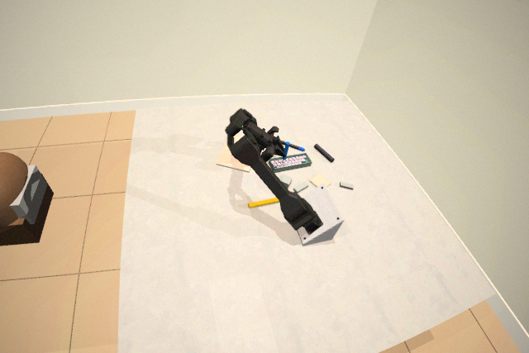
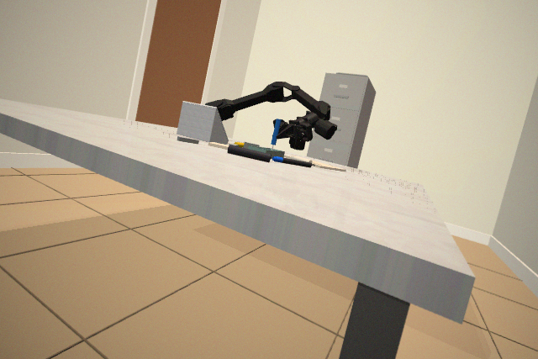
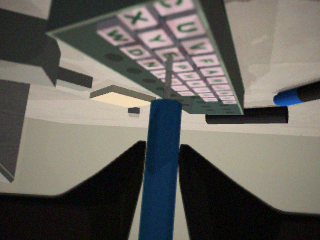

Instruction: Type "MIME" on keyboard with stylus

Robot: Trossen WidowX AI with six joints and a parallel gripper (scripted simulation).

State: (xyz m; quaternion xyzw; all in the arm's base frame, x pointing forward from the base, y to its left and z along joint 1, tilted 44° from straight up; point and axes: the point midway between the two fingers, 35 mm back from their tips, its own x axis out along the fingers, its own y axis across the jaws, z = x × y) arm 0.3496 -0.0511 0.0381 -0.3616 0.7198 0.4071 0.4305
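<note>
Wrist view: gripper (image 3: 161, 165) clamps the blue stylus (image 3: 161, 170) at frame centre, its grey tip touching the keyboard (image 3: 165, 50) across the top.

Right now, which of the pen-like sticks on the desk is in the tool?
The all-blue stylus, clamped upright over the keyboard; the blue-capped pen, dark cylinder and yellow pencil lie flat.

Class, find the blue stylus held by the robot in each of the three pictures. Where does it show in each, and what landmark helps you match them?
Top: the stylus stands at centre, over the keyboard's far edge.
Exterior: the stylus stands upright mid-picture, above the keyboard.
Wrist: the stylus rises from the bottom centre in the claw, its tip at the keyboard.
Shared landmark: the keyboard.
</note>
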